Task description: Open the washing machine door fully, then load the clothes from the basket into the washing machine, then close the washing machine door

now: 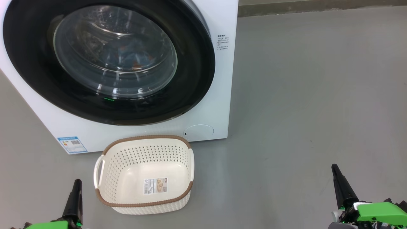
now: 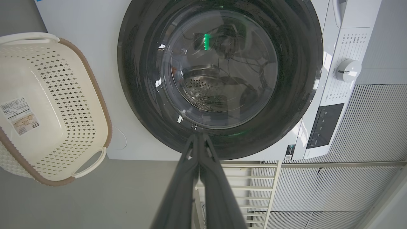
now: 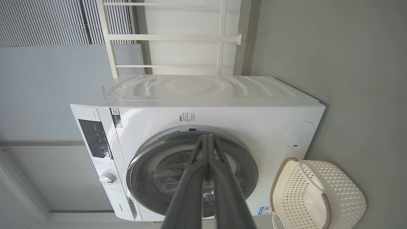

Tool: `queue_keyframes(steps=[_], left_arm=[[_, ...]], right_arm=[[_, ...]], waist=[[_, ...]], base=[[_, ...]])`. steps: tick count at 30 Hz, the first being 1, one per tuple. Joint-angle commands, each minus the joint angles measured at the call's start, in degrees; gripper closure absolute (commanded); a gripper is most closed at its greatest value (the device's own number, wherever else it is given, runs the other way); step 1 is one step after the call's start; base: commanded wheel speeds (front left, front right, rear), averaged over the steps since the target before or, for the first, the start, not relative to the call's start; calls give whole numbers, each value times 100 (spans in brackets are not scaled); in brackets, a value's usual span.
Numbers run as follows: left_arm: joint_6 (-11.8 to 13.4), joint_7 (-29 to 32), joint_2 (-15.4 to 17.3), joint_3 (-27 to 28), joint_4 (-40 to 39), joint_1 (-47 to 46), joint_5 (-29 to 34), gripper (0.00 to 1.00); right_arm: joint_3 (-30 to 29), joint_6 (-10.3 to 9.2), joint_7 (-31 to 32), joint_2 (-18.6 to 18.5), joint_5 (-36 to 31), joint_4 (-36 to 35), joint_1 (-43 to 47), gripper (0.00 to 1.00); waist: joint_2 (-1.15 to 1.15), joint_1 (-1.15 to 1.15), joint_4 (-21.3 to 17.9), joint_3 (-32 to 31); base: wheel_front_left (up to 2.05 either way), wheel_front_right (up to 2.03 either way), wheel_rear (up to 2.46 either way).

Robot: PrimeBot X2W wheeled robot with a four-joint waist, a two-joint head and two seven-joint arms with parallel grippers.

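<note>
At the machine front: the washing machine door [image 1: 108, 60] sits flush against the washing machine [image 1: 210, 105], its black ring unbroken around the glass.
Behind the glass: the clothes [image 1: 133, 58] show as a dim blue patch with an orange spot inside the drum; no further detail can be made out.
Floor before the machine: the basket [image 1: 144, 140] stands upright just below the round flap [image 1: 198, 132], close to the cabinet; whether it touches cannot be told. The paper label [image 1: 155, 185] on its base is in plain sight.
Left gripper [image 1: 77, 182]: fingers pressed together, nothing between them. It hangs at the lower left of the head view, near the basket's left handle [image 1: 99, 170] but apart from it, and well short of the door.
Left wrist view: the joined tips [image 2: 198, 136] line up with the edge of the door's black ring, basket off to one side.
Right gripper [image 1: 335, 168]: fingers pressed together, holding nothing. It hangs over the bare grey floor [image 1: 302, 95], well apart from basket and machine.
Right wrist view: the joined tips [image 3: 208, 136] line up with the door's rim; the machine stands well beyond them.
</note>
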Motion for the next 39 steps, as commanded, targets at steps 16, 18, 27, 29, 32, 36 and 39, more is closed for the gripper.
queue_keyframes(steps=[16,18,27,29,32,36,39], left_arm=[[-60,45,59,218,-104,-230,20,100],[-60,47,57,221,-103,-231,22,100],[-60,55,50,230,-103,-231,30,100],[-60,56,49,233,-103,-232,32,100],[-60,59,46,236,-103,-232,35,100],[-60,63,43,240,-103,-232,38,100],[-60,65,41,243,-103,-232,41,100]], right_arm=[[80,9,50,-3,-39,-138,-245,100],[78,9,52,-1,-41,-138,-245,100],[67,9,60,6,-50,-138,-246,100],[65,9,62,8,-52,-137,-247,100],[61,9,65,11,-55,-137,-247,100],[57,9,68,14,-58,-137,-247,100],[54,9,71,16,-61,-137,-248,100]], waist=[[0,0,0,0],[0,0,0,0],[0,0,0,0],[0,0,0,0],[0,0,0,0],[0,0,0,0],[0,0,0,0]], base=[[0,0,0],[0,0,0],[0,0,0],[0,0,0],[0,0,0],[0,0,0],[0,0,0]])
